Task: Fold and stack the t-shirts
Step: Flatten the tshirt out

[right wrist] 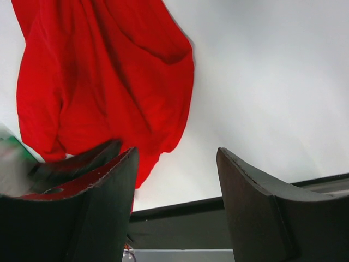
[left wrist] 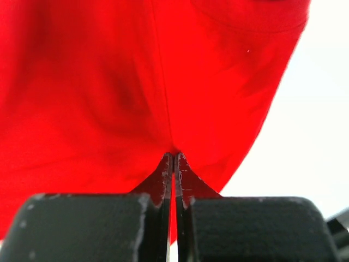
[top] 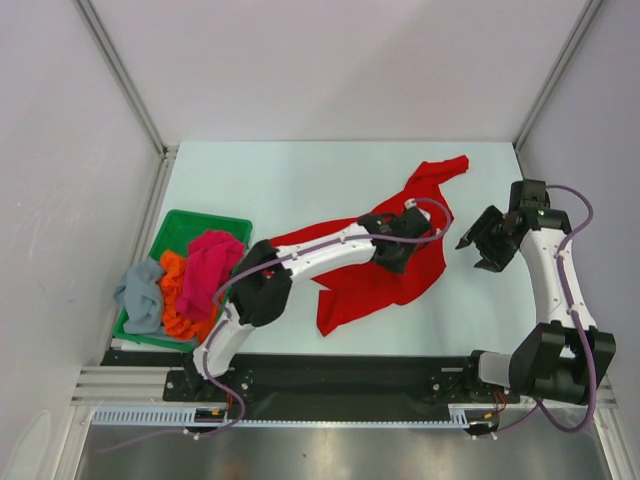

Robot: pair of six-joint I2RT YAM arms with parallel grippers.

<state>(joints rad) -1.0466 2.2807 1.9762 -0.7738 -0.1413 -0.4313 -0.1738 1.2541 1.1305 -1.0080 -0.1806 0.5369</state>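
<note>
Nearest the bases, at the left edge, the green tray (top: 185,217) is holding three bunched t-shirts: the grey-blue one (top: 140,295) spilling over its outer rim, the orange one (top: 175,302) beside it, the magenta-pink one (top: 208,262) heaped on top. Mid-table, the red t-shirt (top: 380,285) is lying crumpled, one end trailing toward the far side. The left gripper (left wrist: 173,155) is pinching a fold of it, jaws clamped tight. The right gripper (right wrist: 177,153) is hanging open just beside the shirt, holding nothing. The step in hand is probably spreading the red shirt flat; next, the right gripper likely needs a second hold.
</note>
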